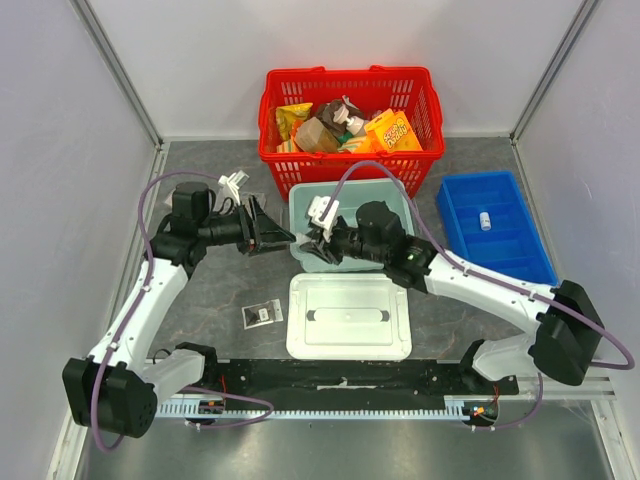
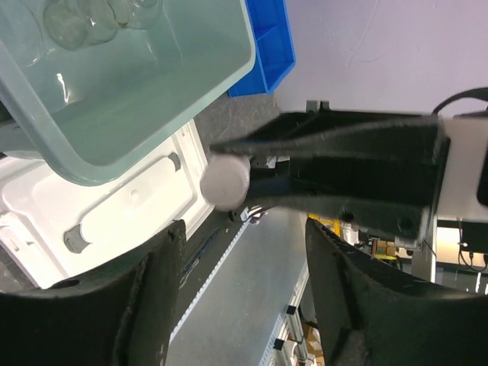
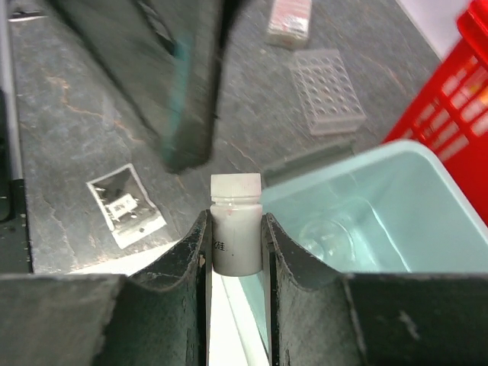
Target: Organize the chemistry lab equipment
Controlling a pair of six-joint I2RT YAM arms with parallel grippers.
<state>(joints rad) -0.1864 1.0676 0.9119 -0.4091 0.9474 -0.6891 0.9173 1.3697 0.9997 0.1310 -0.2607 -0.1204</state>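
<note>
My right gripper [image 3: 236, 221] is shut on a tiny white vial [image 3: 236, 229] and holds it over the near left edge of the teal bin [image 3: 396, 171]. A clear glass flask [image 3: 328, 236] lies in that bin; several flasks [image 2: 84, 19] show in the left wrist view. My left gripper [image 2: 244, 236] is open and empty, facing the right gripper [image 1: 310, 245] just left of the bin. The vial's cap [image 2: 225, 181] shows ahead of the left fingers. A clear multi-well plate [image 3: 328, 91] and a flat packet [image 3: 126, 204] lie on the table. Another vial [image 1: 485, 221] sits in the blue tray [image 1: 520, 250].
The red basket [image 1: 350, 160] with snack packs stands behind the teal bin [image 1: 395, 200]. The bin's white lid [image 1: 348, 315] lies flat in front of it. A second packet [image 3: 290, 19] lies beyond the well plate. Grey walls close in left and right.
</note>
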